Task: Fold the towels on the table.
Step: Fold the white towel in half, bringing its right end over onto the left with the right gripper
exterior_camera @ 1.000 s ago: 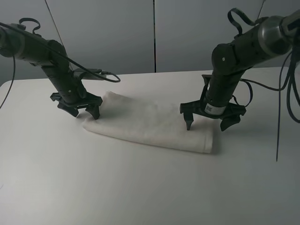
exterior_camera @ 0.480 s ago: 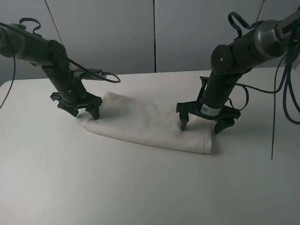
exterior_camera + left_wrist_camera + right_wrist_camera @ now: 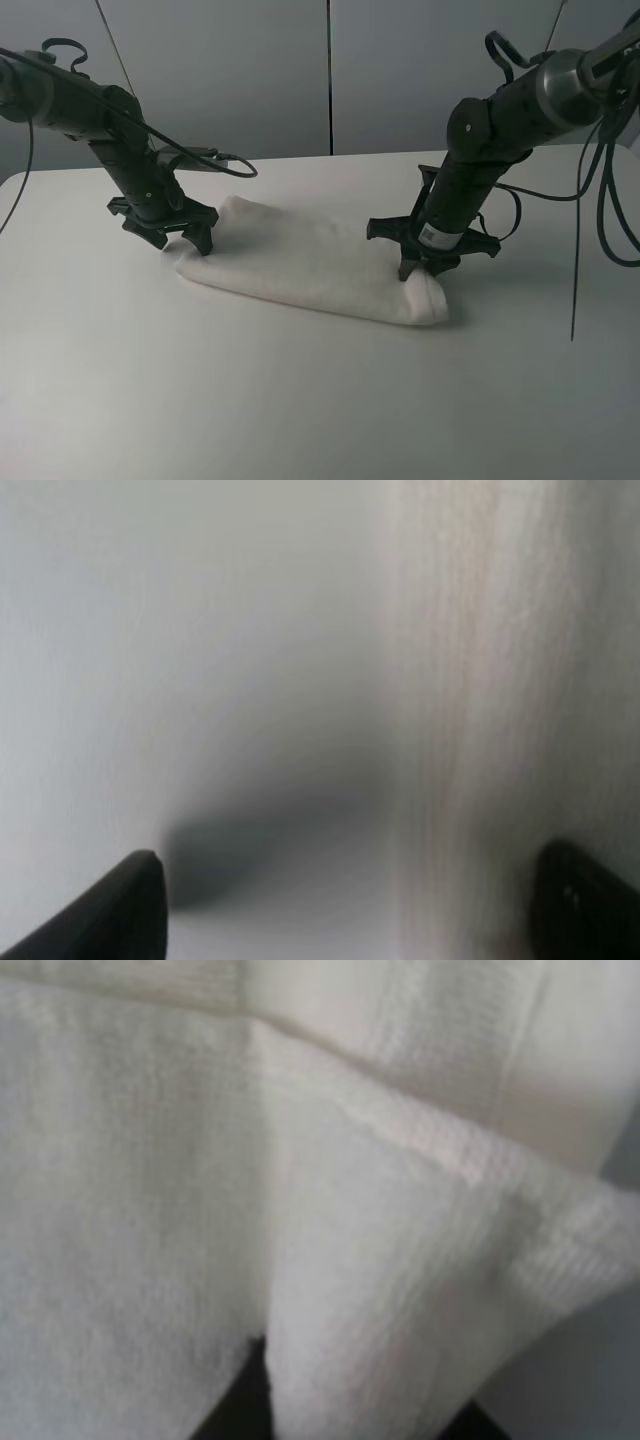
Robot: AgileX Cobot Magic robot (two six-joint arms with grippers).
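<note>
The white towel (image 3: 310, 262) lies folded into a long band across the middle of the table (image 3: 300, 400). My left gripper (image 3: 182, 240) is open and straddles the towel's left end. In the left wrist view its gripper (image 3: 350, 910) has one fingertip (image 3: 110, 900) over bare table and the other over the towel (image 3: 490, 680). My right gripper (image 3: 425, 268) is shut on the towel's right end, which bunches up between the fingers. The right wrist view shows that fold of towel (image 3: 400, 1260) pinched in the gripper (image 3: 360, 1415). The label on my right gripper is visible.
Grey wall panels stand behind the table's back edge (image 3: 330, 155). Black cables (image 3: 575, 290) hang from the right arm beside the table's right part. A cable (image 3: 215, 160) loops off the left arm above the towel's left end.
My right gripper has moved left and down onto the towel's right end and closed from wide open, pulling the end up into a bunch. The left gripper has stayed in place.
</note>
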